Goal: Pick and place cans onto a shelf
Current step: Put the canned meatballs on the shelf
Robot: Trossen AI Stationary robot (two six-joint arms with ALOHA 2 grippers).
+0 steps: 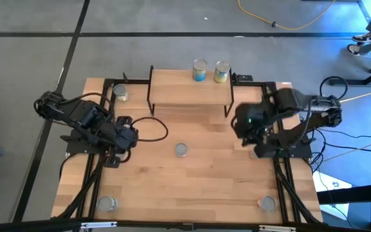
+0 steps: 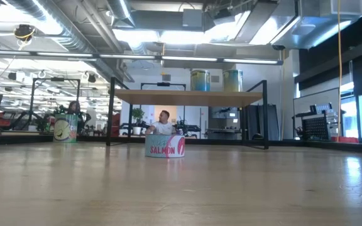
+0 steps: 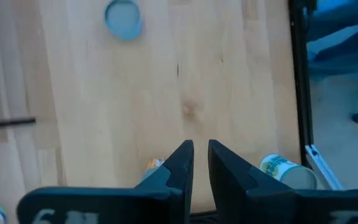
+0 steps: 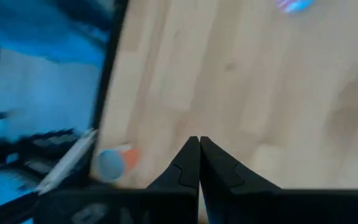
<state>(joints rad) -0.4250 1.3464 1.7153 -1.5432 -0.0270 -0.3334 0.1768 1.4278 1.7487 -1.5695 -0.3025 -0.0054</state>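
The shelf (image 1: 190,90) stands at the table's far middle on thin black legs, with two cans (image 1: 199,69) (image 1: 221,71) upright on its top. At least five more cans stand on the table: one left of the shelf (image 1: 120,94), one below my left gripper, one with a salmon label at the centre (image 2: 165,145), one at the near left corner (image 1: 107,203) and one at the near right corner (image 1: 267,203). My left gripper (image 3: 201,165) hangs over the table's left side, a narrow gap between its fingers and nothing in it. My right gripper (image 4: 199,155) hangs shut and empty over the right side.
Black rails (image 1: 95,174) run along the table's left and right sides under the arms. A black cable (image 1: 153,129) loops above the wood from the left arm. A wide stretch of bare wood (image 1: 192,187) lies between the centre can and the near edge.
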